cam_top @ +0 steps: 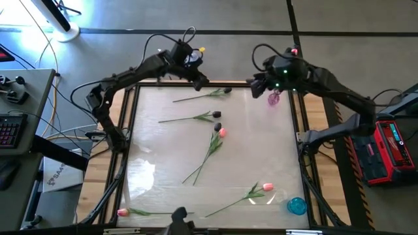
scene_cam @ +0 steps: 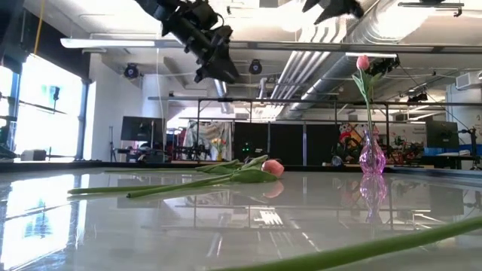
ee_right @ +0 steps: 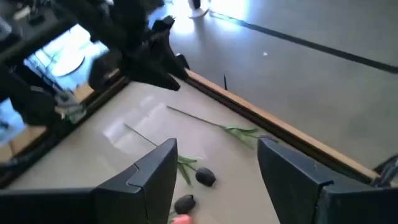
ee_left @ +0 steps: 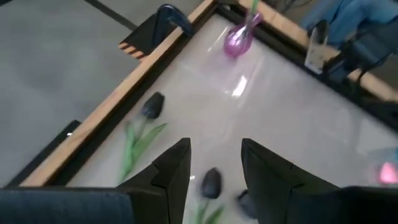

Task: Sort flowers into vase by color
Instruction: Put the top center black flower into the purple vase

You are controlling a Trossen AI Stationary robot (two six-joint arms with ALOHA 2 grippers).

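Note:
Several tulips lie flat on the white table top: two dark ones [cam_top: 225, 91] [cam_top: 217, 115] at the far side, a dark and a pink head [cam_top: 223, 132] together mid-table, a pink one [cam_top: 268, 187] near right, and another pink one [cam_top: 122, 212] near left. A purple glass vase [cam_top: 273, 98] stands at the far right with one pink tulip [scene_cam: 363, 62] upright in it. My left gripper [cam_top: 199, 81] hangs open, high above the far dark tulips [ee_left: 152, 106]. My right gripper [cam_top: 258, 88] is open too, raised beside the purple vase, with nothing between its fingers [ee_right: 163, 163].
A blue vase [cam_top: 297, 206] stands at the near right corner. A wooden frame [cam_top: 127, 117] with dark rails borders the table top. The table's left half has tulips lying on it.

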